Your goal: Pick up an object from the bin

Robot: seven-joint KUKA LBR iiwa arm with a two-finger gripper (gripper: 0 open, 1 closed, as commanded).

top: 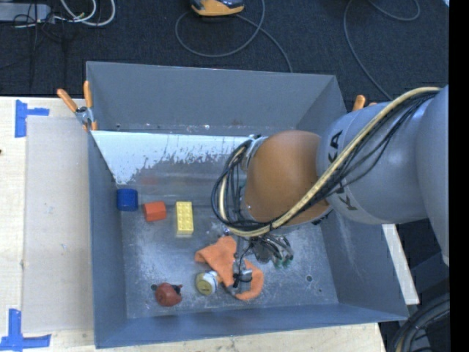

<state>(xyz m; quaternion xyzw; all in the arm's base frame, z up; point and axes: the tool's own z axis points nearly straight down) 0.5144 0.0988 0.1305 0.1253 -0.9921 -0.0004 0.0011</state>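
Observation:
My gripper (241,273) is low in the front middle of the bin, pressed down onto a crumpled orange cloth (218,254). The cloth spreads to the left of the gripper, and a fold of it curls under the gripper toward the front. A small round yellowish-white thing (206,283) lies just left of the gripper, touching the cloth's front edge. A dark red lumpy thing (168,294) sits further left near the front wall.
A yellow studded brick (184,218), an orange-red block (154,211) and a blue cube (127,199) lie in a row at the bin's left middle. The arm's orange cover and cables hang over the right half of the bin.

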